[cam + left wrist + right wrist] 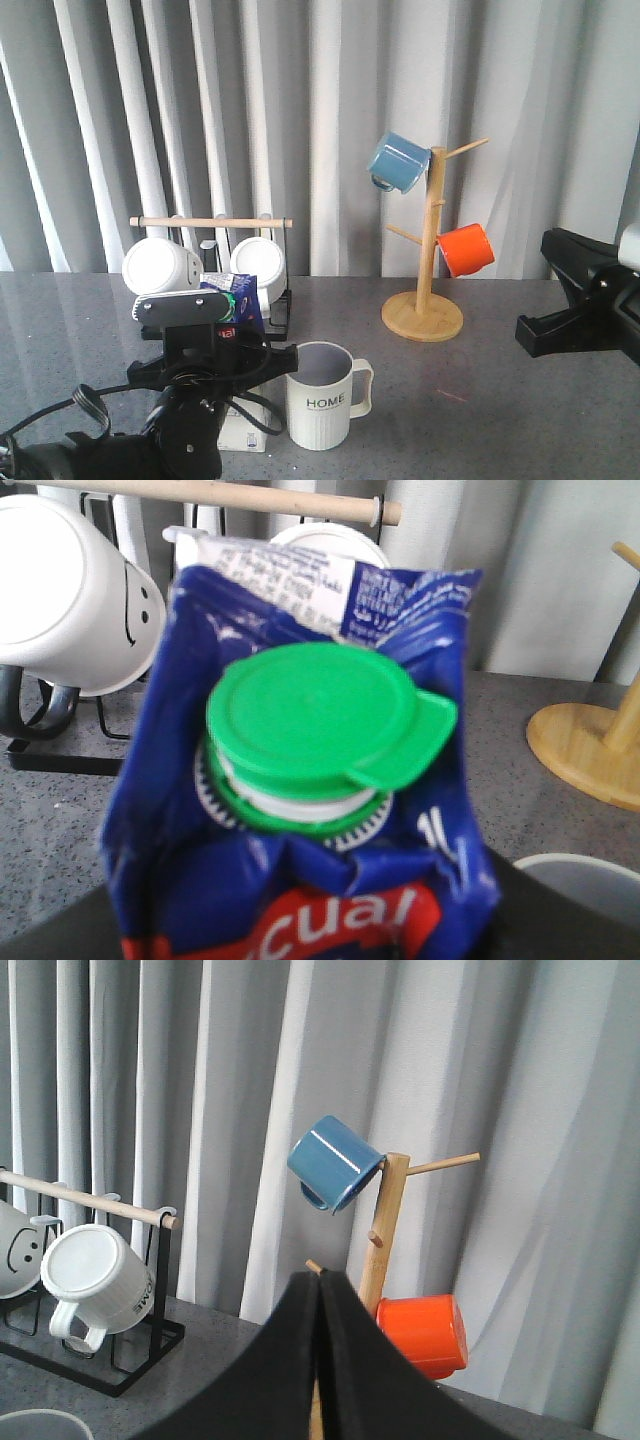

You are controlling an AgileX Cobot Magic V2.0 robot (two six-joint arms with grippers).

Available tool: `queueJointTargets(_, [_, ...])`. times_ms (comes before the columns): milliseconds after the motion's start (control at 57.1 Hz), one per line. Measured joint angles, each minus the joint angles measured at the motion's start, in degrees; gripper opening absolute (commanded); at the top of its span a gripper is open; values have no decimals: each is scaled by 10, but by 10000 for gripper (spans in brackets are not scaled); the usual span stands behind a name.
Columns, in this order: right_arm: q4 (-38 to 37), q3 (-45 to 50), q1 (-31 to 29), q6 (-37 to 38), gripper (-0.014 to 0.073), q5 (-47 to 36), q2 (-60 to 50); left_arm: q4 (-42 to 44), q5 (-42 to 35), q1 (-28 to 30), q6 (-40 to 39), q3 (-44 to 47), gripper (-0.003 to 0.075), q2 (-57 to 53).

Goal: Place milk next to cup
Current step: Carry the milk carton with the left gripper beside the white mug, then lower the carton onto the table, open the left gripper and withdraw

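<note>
The milk point(238, 303) is a blue-topped carton with a green cap point(315, 720) and a white bottom point(243, 430). It stands upright on the grey table, just left of the cup point(320, 395), with a small gap between them. The cup is an off-white ribbed mug marked "HOME", handle to the right. Its rim also shows in the left wrist view point(585, 880). My left gripper point(232, 350) is shut on the milk's upper body, and the arm hides the carton's middle. My right gripper point(545, 330) is shut and empty, raised at the far right.
A black rack point(282, 310) with a wooden bar holds white mugs point(160, 268) right behind the milk. A wooden mug tree point(430, 260) with a blue mug point(398, 162) and an orange mug point(466, 250) stands back right. Grey curtains hang behind.
</note>
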Motion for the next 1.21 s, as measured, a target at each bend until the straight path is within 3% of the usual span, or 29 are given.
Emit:
queueJointTargets(228, [0,0,0,0,-8,0,0,-4,-1,0,15,0,722,0])
queueJointTargets(525, [0,0,0,0,-8,0,0,-10,13,0,61,4,707,-23])
queueJointTargets(648, [0,0,0,0,-8,0,0,-7,15,0,62,4,662,-79])
queueJointTargets(771, [0,0,0,0,-8,0,0,3,12,0,63,4,512,-155])
queueJointTargets(841, [0,0,0,0,-8,0,0,2,9,0,63,4,341,-198])
queueJointTargets(928, [0,0,0,0,-8,0,0,-6,8,0,73,4,-14,-241])
queueJointTargets(1086, [0,0,0,0,-8,0,0,-19,10,0,172,4,-8,-271])
queueJointTargets(1208, [0,0,0,0,-8,0,0,-33,14,0,203,4,-7,-271])
